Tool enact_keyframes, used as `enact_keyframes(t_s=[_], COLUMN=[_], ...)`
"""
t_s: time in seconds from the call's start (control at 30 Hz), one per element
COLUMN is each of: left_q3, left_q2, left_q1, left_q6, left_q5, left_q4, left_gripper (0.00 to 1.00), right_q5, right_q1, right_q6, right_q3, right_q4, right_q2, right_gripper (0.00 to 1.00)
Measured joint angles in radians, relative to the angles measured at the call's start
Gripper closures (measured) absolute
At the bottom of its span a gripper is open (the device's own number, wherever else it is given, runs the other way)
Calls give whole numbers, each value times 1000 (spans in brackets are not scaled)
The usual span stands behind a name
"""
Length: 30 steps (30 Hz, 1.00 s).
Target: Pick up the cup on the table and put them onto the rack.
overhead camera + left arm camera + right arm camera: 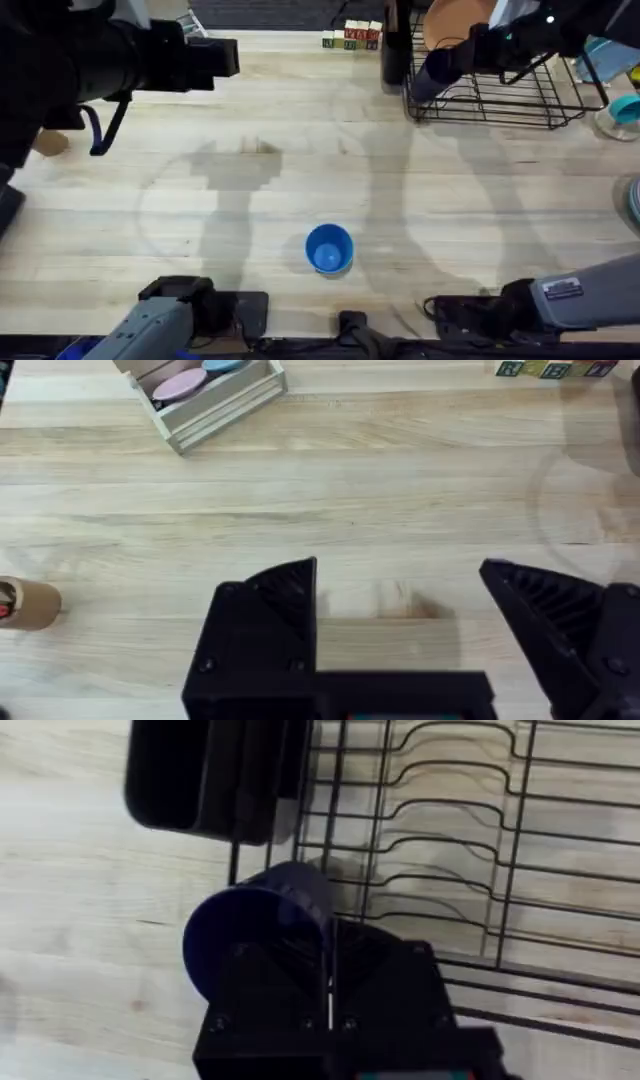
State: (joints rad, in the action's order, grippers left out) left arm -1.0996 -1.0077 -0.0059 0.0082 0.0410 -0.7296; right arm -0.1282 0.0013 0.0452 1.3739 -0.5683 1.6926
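A light blue cup [329, 248] stands upright on the table [300, 150] near its front edge, between the two arm bases, with no gripper close to it. My right gripper [330, 935] is shut on the rim of a dark blue cup [260, 925] and holds it tilted over the near left corner of the black wire rack [470, 830]. In the overhead view that dark cup [432, 78] and the right gripper [452, 60] hang at the left end of the rack [500, 95]. My left gripper [395, 572] is open and empty above bare table, raised at the far left [225, 57].
A black utensil holder [195, 770] hangs on the rack's left end. A tan plate [455, 20] stands in the rack. Lettered blocks [350, 37] sit at the far edge, a teal cup [625, 108] at the right, a grey tray [210, 400] and a cork roll [30, 605] at the left.
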Motion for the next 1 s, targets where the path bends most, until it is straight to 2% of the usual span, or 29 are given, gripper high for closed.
enact_keyframes(t_s=[0.93,1.0], left_q3=[0,0], left_q2=[0,0], left_q1=[0,0], left_q6=[0,0], left_q5=[0,0], left_q4=[0,0], left_gripper=[7,7], right_q5=[8,8], right_q1=[-6,-6], right_q6=[3,3], right_q3=[0,0], right_q4=[-20,-21], right_q2=[61,61], right_gripper=[970,939])
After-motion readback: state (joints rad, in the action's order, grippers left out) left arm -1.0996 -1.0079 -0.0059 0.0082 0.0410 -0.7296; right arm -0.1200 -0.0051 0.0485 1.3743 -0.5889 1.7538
